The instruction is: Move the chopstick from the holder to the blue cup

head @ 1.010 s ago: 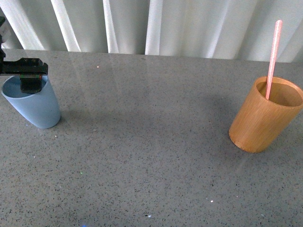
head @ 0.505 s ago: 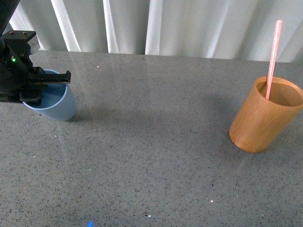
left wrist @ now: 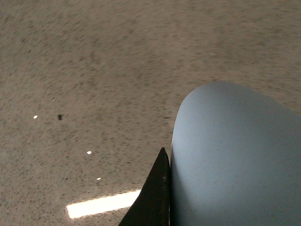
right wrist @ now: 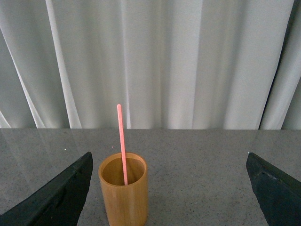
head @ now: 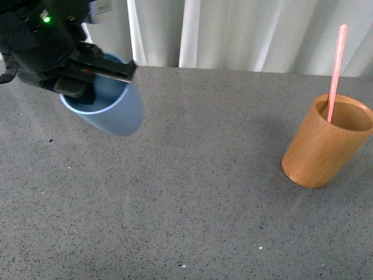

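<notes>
Left claw [head: 96, 79] pinches the blue cup [head: 119, 111] by its rim, tilted above the counter [head: 192, 192]; right claw [right wrist: 169, 157] spread wide; chopstick [head: 335, 70] standing in the holder [head: 317, 151].

light-blue cup [head: 113, 111] – orange-brown holder [head: 320, 146] – pink-red chopstick [head: 335, 70].
</notes>
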